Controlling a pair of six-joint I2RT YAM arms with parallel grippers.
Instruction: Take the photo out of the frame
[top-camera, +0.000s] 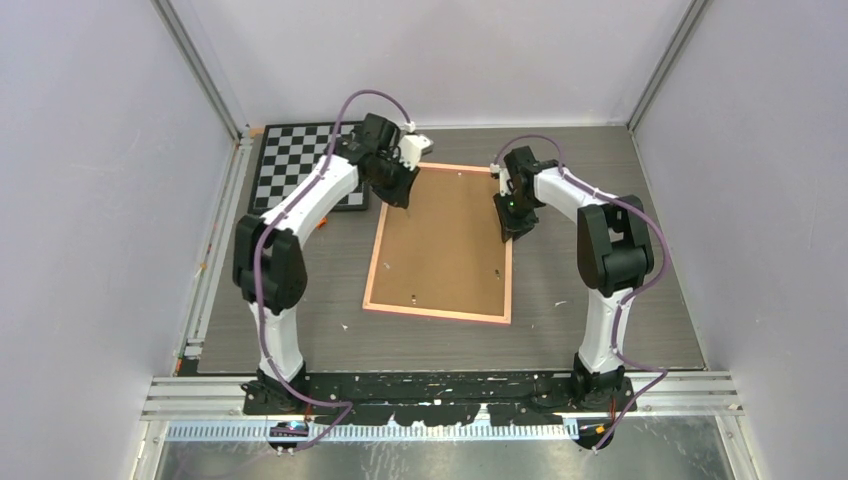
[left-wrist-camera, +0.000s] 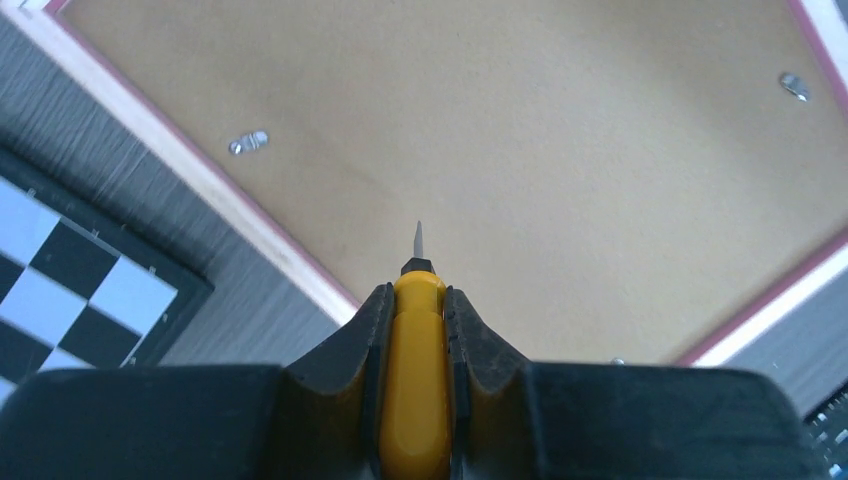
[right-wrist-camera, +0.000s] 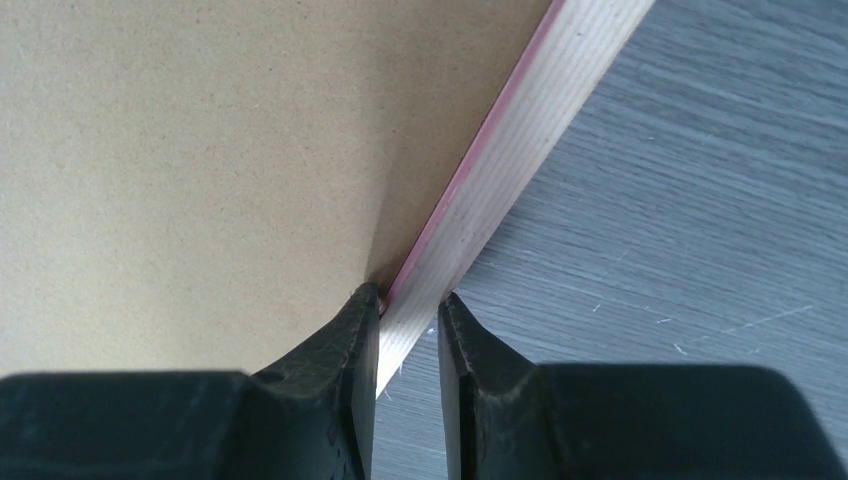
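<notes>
Grey surface (top-camera: 555, 306) carries the frame (top-camera: 440, 250) flat, brown back up. My left pincer (left-wrist-camera: 418, 295) clenches a yellow screwdriver (left-wrist-camera: 415, 390) over that back; my right pincer (right-wrist-camera: 408, 305) pinches the frame's right rail.

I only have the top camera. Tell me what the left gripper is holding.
Observer: The left gripper is shut on a yellow-handled screwdriver.
Operator: Say where its tip points.
Observer: At bare brown backing, not at a clip. The nearest clip lies off to the left in the wrist view.
Operator: Report the right gripper.
Observer: The right gripper is closed on the rim of the frame, one finger on the backing side and one outside.
</notes>
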